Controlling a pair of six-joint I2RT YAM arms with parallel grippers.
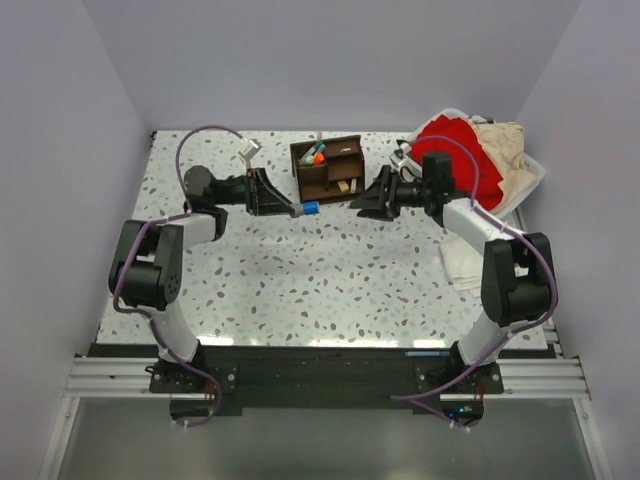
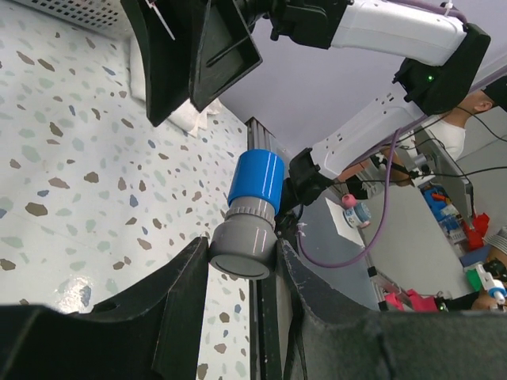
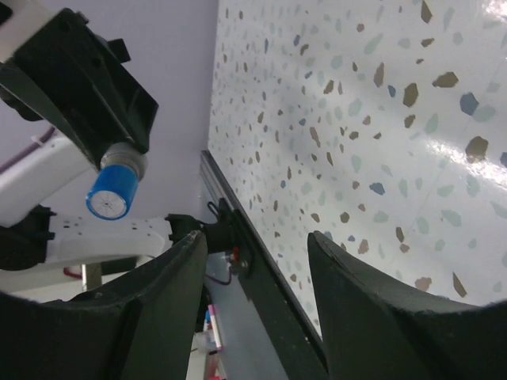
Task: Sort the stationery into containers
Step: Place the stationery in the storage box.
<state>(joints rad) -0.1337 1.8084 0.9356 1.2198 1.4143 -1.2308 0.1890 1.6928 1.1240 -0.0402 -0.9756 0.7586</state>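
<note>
My left gripper (image 1: 296, 210) is shut on the stubby blue-grey cylinder (image 1: 309, 208), holding it by its grey end just in front of the dark brown wooden organiser (image 1: 327, 168). In the left wrist view the cylinder (image 2: 249, 218) sits squeezed between my fingers, blue end pointing away. It also shows in the right wrist view (image 3: 115, 187). The organiser holds an orange-capped marker and a teal-tipped pen (image 1: 314, 153) in its back cubby and tan bits (image 1: 345, 185) in a front one. My right gripper (image 1: 357, 203) is open and empty, facing the left one, right of the organiser.
A white basket (image 1: 531, 170) of red and beige cloth stands at the back right. A white folded cloth (image 1: 462, 265) lies under the right arm.
</note>
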